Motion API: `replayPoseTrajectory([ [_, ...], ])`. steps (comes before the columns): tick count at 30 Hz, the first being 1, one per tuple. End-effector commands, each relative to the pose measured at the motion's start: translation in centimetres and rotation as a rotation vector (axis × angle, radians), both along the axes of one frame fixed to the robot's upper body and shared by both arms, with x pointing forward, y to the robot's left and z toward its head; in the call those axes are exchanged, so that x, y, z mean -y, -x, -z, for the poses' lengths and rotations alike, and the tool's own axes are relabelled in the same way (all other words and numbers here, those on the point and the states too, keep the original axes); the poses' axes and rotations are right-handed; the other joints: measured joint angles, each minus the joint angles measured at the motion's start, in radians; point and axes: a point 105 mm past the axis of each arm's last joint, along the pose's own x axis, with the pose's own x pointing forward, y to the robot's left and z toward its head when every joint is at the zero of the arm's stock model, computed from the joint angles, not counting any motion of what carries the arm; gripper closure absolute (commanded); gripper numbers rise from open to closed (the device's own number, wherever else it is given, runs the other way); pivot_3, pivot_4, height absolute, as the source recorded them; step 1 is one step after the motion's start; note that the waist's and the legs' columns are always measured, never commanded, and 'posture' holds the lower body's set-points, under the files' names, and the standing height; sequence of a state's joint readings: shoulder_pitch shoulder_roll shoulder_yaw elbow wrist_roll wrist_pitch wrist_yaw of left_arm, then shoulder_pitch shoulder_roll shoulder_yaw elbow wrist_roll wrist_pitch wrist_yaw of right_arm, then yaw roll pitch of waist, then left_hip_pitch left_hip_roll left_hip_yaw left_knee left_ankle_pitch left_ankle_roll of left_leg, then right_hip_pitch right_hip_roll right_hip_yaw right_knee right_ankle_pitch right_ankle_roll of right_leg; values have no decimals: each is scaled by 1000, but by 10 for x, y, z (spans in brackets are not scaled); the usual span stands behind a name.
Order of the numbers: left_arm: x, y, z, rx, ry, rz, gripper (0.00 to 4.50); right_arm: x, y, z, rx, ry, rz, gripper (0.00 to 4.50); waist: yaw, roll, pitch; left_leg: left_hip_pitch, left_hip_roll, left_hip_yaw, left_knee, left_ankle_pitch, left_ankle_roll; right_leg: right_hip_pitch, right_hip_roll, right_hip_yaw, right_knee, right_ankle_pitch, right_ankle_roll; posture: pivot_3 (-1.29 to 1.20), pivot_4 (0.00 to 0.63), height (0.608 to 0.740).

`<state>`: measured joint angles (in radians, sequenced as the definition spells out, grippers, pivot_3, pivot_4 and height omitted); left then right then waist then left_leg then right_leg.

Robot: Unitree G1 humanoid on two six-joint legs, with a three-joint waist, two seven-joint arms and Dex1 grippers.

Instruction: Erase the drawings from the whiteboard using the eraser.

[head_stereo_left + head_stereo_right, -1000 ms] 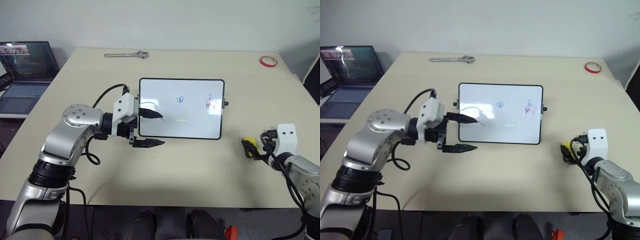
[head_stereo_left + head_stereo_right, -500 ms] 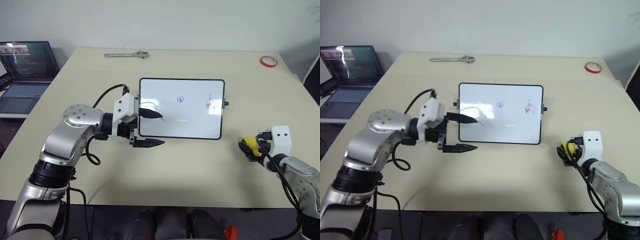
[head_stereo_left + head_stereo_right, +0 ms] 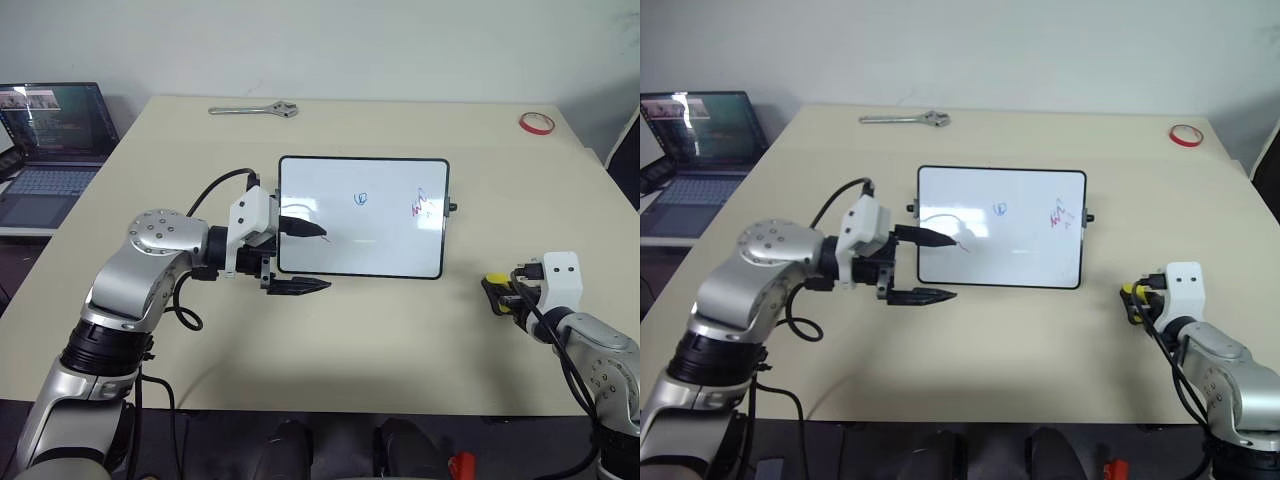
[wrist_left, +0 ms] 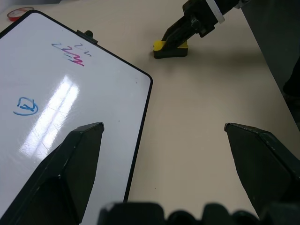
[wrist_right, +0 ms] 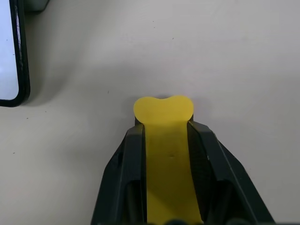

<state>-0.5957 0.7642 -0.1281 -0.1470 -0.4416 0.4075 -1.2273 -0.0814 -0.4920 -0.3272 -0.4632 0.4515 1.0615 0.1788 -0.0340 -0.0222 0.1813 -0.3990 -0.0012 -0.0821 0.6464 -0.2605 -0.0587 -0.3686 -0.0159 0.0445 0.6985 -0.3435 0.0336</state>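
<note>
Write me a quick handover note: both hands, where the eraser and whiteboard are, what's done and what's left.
Right hand: shut on the eraser, which sits on the table to the right of the whiteboard.
Left hand: open, one finger over the whiteboard's left edge, the other beside its near left corner, holding nothing.
Whiteboard lies flat at the table's centre.
Done: eraser gripped.
Left: all wiping. The blue squiggle and red zigzag are untouched, and a red mark sits near the left finger.
</note>
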Motion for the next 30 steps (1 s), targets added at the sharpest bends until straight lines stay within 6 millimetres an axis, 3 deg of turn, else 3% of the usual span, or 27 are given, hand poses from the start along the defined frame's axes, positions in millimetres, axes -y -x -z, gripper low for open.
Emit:
replayPoseTrajectory([
  [1, 1, 2, -11, 50, 14, -3, 0, -2, -2, -5, 26, 9, -14, 3631, 0, 0, 0, 0, 0, 0, 0, 0, 0, 0, 0, 0, 0, 0, 0, 0, 150, 740],
  [8, 2, 1, -12, 49, 31, -17, 0, 0, -2, -13, 48, 38, -27, 3632, 0, 0, 0, 0, 0, 0, 0, 0, 0, 0, 0, 0, 0, 0, 0, 0, 150, 740],
  [12, 0, -2, -14, 55, 40, -42, 0, -10, 0, -25, 86, 81, -106, 3644, 0, 0, 0, 0, 0, 0, 0, 0, 0, 0, 0, 0, 0, 0, 0, 0, 150, 740],
  [15, -3, -5, -18, 53, 64, -75, 0, -23, 3, -38, 123, 88, -187, 3644, 0, 0, 0, 0, 0, 0, 0, 0, 0, 0, 0, 0, 0, 0, 0, 0, 150, 740],
  [20, -11, -12, -27, 60, 129, -190, 0, -61, 7, -77, 252, 96, -355, 3644, -5, 0, 0, 0, 0, -1, 1, 0, 0, 0, -2, 0, 1, 0, 0, 0, 150, 740],
  [24, -10, -12, -27, 58, 133, -202, 0, -81, -9, -99, 340, 93, -378, 3644, -7, 0, 0, 0, 0, -1, 1, 0, 0, 0, -2, 0, 1, 0, 0, 0, 150, 740],
  [30, -14, -13, -23, 43, 118, -220, 0, -98, -48, -115, 414, 163, -315, 3644, -8, 0, 0, 0, -1, -1, 1, 1, 0, -1, -3, -1, 1, 0, 0, 0, 150, 740],
])
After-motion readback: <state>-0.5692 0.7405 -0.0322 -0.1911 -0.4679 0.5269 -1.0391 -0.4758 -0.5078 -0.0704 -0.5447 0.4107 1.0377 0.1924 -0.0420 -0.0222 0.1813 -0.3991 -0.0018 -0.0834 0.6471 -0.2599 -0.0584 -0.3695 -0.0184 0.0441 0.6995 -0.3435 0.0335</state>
